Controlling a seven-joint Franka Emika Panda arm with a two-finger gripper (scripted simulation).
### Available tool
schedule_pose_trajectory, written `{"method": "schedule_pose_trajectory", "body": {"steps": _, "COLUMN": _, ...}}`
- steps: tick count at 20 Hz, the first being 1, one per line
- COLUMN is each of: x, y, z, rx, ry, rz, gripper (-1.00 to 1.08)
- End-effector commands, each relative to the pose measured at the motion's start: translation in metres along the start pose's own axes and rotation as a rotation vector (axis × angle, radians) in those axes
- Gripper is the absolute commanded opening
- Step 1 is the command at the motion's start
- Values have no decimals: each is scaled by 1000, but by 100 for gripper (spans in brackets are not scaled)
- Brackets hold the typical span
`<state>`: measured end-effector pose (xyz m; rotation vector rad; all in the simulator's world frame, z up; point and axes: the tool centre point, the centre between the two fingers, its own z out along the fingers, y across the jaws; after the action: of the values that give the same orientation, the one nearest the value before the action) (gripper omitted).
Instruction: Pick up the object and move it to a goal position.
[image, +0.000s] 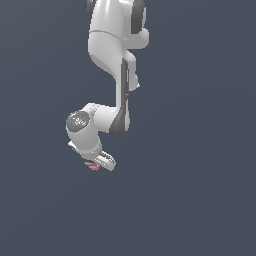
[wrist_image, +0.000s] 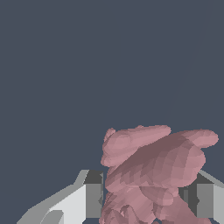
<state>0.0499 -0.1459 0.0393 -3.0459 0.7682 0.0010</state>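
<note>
One pinkish-red lumpy object (wrist_image: 151, 175), faceted lobes, between gripper (wrist_image: 146, 201) fingers (wrist_image: 92, 199) that stand wide apart.

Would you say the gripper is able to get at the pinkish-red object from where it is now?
Very likely yes. In the wrist view the pinkish-red object already sits between the two fingers of the gripper, with nothing else near. Whether the pads actually press it cannot be told from these pictures.
</note>
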Motion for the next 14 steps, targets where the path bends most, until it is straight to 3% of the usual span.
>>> {"method": "schedule_pose_trajectory", "body": {"steps": 1, "x": 1, "y": 0, "z": 0, "rx": 0, "ry": 1, "rz": 0, "gripper": -100}}
{"method": "schedule_pose_trajectory", "body": {"steps": 14, "x": -1, "y": -1, "z": -3, "rx": 1, "ry": 2, "rz": -1, "gripper": -100}}
